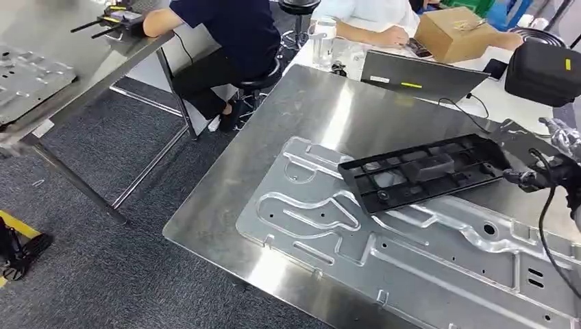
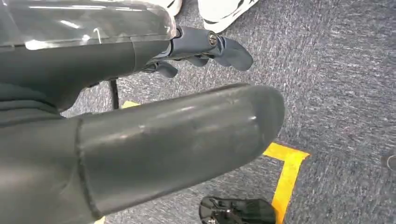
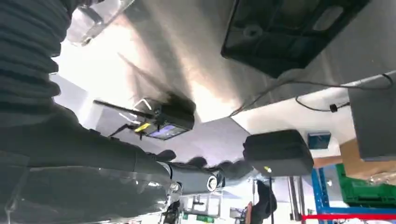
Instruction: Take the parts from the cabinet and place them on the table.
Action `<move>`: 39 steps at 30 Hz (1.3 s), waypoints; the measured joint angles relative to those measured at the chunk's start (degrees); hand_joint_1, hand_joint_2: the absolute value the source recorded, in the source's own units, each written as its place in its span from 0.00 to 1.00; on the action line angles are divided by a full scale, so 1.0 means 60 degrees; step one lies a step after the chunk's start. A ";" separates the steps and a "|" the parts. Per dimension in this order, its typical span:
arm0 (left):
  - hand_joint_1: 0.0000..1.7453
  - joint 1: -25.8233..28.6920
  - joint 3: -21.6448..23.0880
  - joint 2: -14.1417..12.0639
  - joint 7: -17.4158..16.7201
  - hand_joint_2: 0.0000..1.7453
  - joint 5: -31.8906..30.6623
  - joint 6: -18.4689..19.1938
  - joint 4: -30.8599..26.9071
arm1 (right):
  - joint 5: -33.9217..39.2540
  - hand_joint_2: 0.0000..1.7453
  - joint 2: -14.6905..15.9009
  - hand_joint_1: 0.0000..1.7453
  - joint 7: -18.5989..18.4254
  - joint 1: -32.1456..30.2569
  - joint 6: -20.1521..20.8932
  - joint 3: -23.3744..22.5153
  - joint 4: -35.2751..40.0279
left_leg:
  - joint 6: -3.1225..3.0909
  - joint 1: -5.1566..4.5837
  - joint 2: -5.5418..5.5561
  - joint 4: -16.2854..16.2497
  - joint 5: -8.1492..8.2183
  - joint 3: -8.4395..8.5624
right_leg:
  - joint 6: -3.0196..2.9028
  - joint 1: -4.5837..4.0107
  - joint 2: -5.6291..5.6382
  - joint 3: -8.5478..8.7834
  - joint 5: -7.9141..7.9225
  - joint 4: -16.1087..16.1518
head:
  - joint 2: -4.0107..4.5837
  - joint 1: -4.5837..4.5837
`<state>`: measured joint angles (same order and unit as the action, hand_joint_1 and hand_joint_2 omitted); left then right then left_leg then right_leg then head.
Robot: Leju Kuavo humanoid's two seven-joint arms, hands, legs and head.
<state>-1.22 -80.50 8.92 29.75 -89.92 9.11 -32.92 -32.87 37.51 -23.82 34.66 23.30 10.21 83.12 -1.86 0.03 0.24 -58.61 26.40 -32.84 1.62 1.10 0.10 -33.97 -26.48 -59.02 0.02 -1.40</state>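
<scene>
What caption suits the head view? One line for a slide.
Black plastic frame lies atop stamped metal panel on steel table; right hand beside it.

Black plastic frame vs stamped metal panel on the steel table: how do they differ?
The black plastic frame is dark, matte, an open lattice; the stamped metal panel is bright, silvery, solid with ribs and small holes. The frame is much smaller and lies across the panel's far edge. Only the panel lies flat on the steel table.
</scene>
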 joint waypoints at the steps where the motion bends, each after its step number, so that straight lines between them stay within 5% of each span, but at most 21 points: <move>1: 0.00 0.0003 0.0000 0.0000 0.0004 0.00 0.0000 0.0000 0.0000 | 0.0025 1.00 0.0010 0.00 0.0007 -0.0049 -0.0011 0.0007 -0.0007 | 0.0048 0.0003 0.0009 0.0027 -0.0022 -0.0008 | -0.0050 -0.0005 -0.0011 -0.0021 -0.0023 -0.0042 | 0.0000 0.0000; 3: 0.00 0.0029 -0.0007 0.0007 0.0000 0.00 -0.0004 0.0007 0.0007 | 0.0077 1.00 0.0025 0.00 0.0033 -0.0086 -0.0058 0.0011 -0.0026 | 0.0107 -0.0006 0.0008 0.0051 -0.0011 0.0009 | -0.0150 0.0013 0.0002 -0.0037 -0.0012 -0.0041 | 0.0000 0.0004; 4: 0.00 0.0027 -0.0007 0.0000 0.0000 0.00 -0.0004 0.0007 0.0011 | 0.0084 1.00 0.0029 0.00 0.0036 -0.0090 -0.0076 0.0011 -0.0025 | 0.0171 -0.0026 -0.0003 -0.0151 0.0235 -0.0036 | -0.0215 0.0051 -0.0006 -0.0018 0.0023 0.0000 | 0.0000 0.0004; 5: 0.00 0.0027 -0.0007 0.0000 -0.0004 0.00 0.0000 0.0007 0.0015 | 0.0087 0.00 0.0036 0.00 0.0040 -0.0083 -0.0117 0.0011 -0.0025 | 0.0215 0.0008 -0.0013 -0.0523 0.0452 -0.0155 | -0.0261 0.0047 -0.0011 0.0000 0.0012 0.0001 | 0.0000 0.0000; 8: 0.00 0.0038 -0.0011 0.0000 -0.0011 0.00 0.0000 0.0026 0.0015 | -0.0034 0.00 0.0018 0.00 0.0266 -0.0346 -0.0683 0.0011 0.0059 | 0.0247 0.0021 -0.0012 -0.2654 0.1473 -0.1118 | -0.0342 0.0000 -0.0040 -0.0008 0.0002 -0.0005 | -0.0004 -0.0003; 10: 0.00 0.0094 -0.0026 0.0055 -0.0011 0.00 0.0000 0.0117 0.0015 | -0.0376 0.00 -0.0161 0.00 0.0657 -0.0726 -0.1594 -0.0015 0.0299 | 0.0206 0.0021 -0.0011 -0.3088 0.1432 -0.1362 | -0.0359 -0.0043 -0.0033 0.0003 -0.0009 -0.0009 | 0.0000 -0.0003; 11: 0.00 0.0118 -0.0036 0.0095 -0.0011 0.00 0.0000 0.0204 0.0000 | -0.0492 0.00 -0.0446 0.00 0.0963 -0.0968 -0.2229 -0.0141 0.0570 | 0.0162 0.0019 -0.0011 -0.2610 0.1067 -0.1165 | -0.0372 -0.0066 -0.0009 0.0025 -0.0019 -0.0009 | 0.0000 -0.0003; 13: 0.00 0.0143 -0.0084 0.0226 0.0011 0.00 -0.0004 0.0387 -0.0168 | -0.0083 0.00 -0.1200 0.00 0.1703 -0.1688 -0.3339 -0.0628 0.1401 | -0.0001 -0.0026 0.0005 -0.0795 0.0095 -0.0303 | -0.0402 -0.0118 0.0007 0.0115 -0.0059 -0.0009 | 0.0000 -0.0003; 15: 0.00 0.0126 -0.0164 0.0372 0.0048 0.00 -0.0004 0.0580 -0.0343 | 0.1078 0.00 -0.1962 0.00 0.2530 -0.2475 -0.4089 -0.1112 0.2246 | -0.0097 -0.0080 0.0025 -0.0063 0.0023 0.0051 | -0.0354 -0.0170 -0.0021 0.0106 -0.0065 -0.0037 | 0.0000 0.0015; 19: 0.00 0.0249 -0.0244 0.0660 0.0273 0.00 0.0000 0.0947 -0.0638 | 0.3677 0.00 -0.3386 0.00 0.4289 -0.4523 -0.4670 -0.1720 0.4187 | -0.0154 -0.0026 0.0113 0.0172 -0.0109 0.0083 | -0.0182 -0.0202 -0.0124 0.0181 -0.0063 0.0049 | 0.0000 0.0008; 21: 0.00 0.0274 -0.0248 0.0776 0.0291 0.00 0.0000 0.0980 -0.0754 | 0.4007 0.00 -0.3844 0.00 0.4820 -0.5440 -0.4681 -0.1844 0.4894 | -0.0237 0.0015 0.0066 0.0274 -0.0223 0.0080 | -0.0101 -0.0144 -0.0032 0.0009 -0.0741 -0.0495 | 0.0000 0.0022; 23: 0.00 0.0288 -0.0251 0.0860 0.0288 0.00 0.0000 0.0994 -0.0856 | 0.4164 0.00 -0.4305 0.00 0.5208 -0.6340 -0.4656 -0.1869 0.5507 | -0.0247 -0.0001 0.0034 0.0243 -0.0266 -0.0059 | -0.0031 -0.0104 -0.0019 -0.0560 -0.1682 -0.2033 | 0.0000 0.0014; 24: 0.00 0.0293 -0.0255 0.0882 0.0288 0.00 0.0000 0.1002 -0.0900 | 0.4164 0.00 -0.4471 0.00 0.5323 -0.6722 -0.4633 -0.1865 0.5698 | -0.0245 -0.0007 0.0022 0.0220 -0.0294 -0.0129 | -0.0005 -0.0086 -0.0019 -0.0730 -0.1900 -0.2570 | -0.0004 0.0015; 26: 0.00 0.0308 -0.0255 0.0947 0.0288 0.00 0.0000 0.1005 -0.0969 | 0.4145 0.00 -0.4740 0.00 0.5508 -0.7351 -0.4601 -0.1865 0.6081 | -0.0225 -0.0009 -0.0009 0.0147 -0.0356 -0.0278 | 0.0017 -0.0059 -0.0024 -0.0477 -0.1663 -0.2434 | 0.0000 0.0015; 28: 0.00 0.0307 -0.0255 0.1009 0.0288 0.00 0.0000 0.1005 -0.1020 | 0.4120 0.00 -0.4948 0.00 0.5625 -0.7765 -0.4604 -0.1865 0.6416 | -0.0182 -0.0003 -0.0031 0.0042 -0.0401 -0.0434 | -0.0009 -0.0054 -0.0032 0.0503 -0.0975 -0.0912 | 0.0000 0.0015; 29: 0.00 0.0302 -0.0255 0.1035 0.0291 0.00 0.0000 0.1005 -0.1049 | 0.4094 0.00 -0.5031 0.00 0.5683 -0.7914 -0.4608 -0.1865 0.6565 | -0.0134 -0.0004 -0.0047 -0.0023 -0.0436 -0.0496 | -0.0065 -0.0060 -0.0060 0.1150 -0.0868 0.0119 | 0.0000 0.0015; 34: 0.00 0.0331 -0.0262 0.1137 0.0295 0.00 0.0000 0.1024 -0.1162 | 0.3799 0.00 -0.5348 0.00 0.5974 -0.8910 -0.4790 -0.1854 0.7224 | 0.0179 -0.0055 -0.0029 0.0039 -0.0704 -0.0513 | -0.0325 -0.0122 -0.0037 0.1021 -0.0618 0.0292 | 0.0000 0.0007; 35: 0.00 0.0332 -0.0266 0.1125 0.0302 0.00 0.0003 0.1024 -0.1224 | 0.3788 0.00 -0.5417 0.00 0.6036 -0.9011 -0.4841 -0.1843 0.7301 | 0.0205 -0.0007 0.0052 -0.0158 -0.0527 -0.0662 | -0.0401 -0.0057 -0.0100 0.0910 -0.0472 0.0339 | 0.0000 0.0015; 36: 0.00 0.0337 -0.0266 0.1140 0.0317 0.00 0.0004 0.1024 -0.1228 | 0.3774 0.00 -0.5450 0.00 0.6040 -0.9121 -0.4878 -0.1836 0.7362 | 0.0274 -0.0034 0.0035 -0.0518 0.0076 -0.0806 | -0.0497 -0.0052 -0.0057 0.0781 -0.0357 0.0397 | 0.0000 -0.0040; 38: 0.00 0.0325 -0.0266 0.1144 0.0306 0.00 0.0000 0.1031 -0.1231 | 0.3737 0.00 -0.5538 0.00 0.6018 -0.9350 -0.4980 -0.1818 0.7494 | 0.0378 0.0026 0.0020 -0.1817 0.1259 -0.1107 | -0.0525 -0.0062 -0.0073 0.0560 -0.0166 0.0379 | 0.0000 -0.0044; 39: 0.00 0.0313 -0.0266 0.1151 0.0291 0.00 0.0000 0.1031 -0.1235 | 0.3737 0.00 -0.5563 0.00 0.5996 -0.9467 -0.5027 -0.1814 0.7515 | 0.0412 0.0046 0.0017 -0.2455 0.1579 -0.1193 | -0.0520 -0.0065 -0.0083 0.0434 -0.0090 0.0362 | 0.0000 -0.0047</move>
<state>0.66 -82.09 15.82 31.50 -89.92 15.30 -40.33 -10.45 4.13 12.15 -22.15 -6.86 -0.68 128.21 0.62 0.31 0.34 -73.35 35.88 -40.00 -1.50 0.71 -0.39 -31.36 -27.02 -56.85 0.02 -1.68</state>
